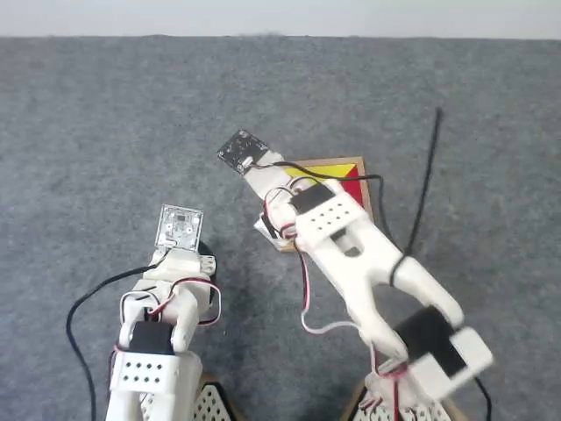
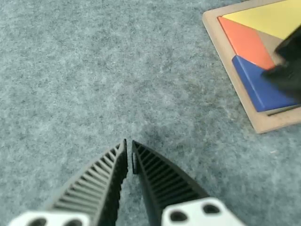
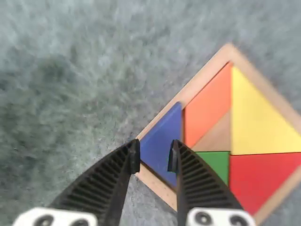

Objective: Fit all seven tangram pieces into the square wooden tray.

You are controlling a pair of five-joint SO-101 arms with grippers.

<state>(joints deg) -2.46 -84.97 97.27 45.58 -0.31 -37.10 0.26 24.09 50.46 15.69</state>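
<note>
Your right arm (image 1: 351,246) covers most of the tray (image 1: 342,160), leaving its 1 o'clock corner visible. From the left wrist, a dark blurred shape (image 2: 288,66) hides part of the blue piece (image 2: 258,89), and the picture's edge crops the tray.

White plastic arms (image 1: 368,263) carry black motors (image 1: 429,338), red, white and black cables (image 1: 305,289); black ribbed fingers (image 2: 157,181) on white holed bases.

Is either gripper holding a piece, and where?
Nothing held: left gripper is shut, empty, over the carpet; right gripper is open, fingers above the blue piece in the tray.
</note>
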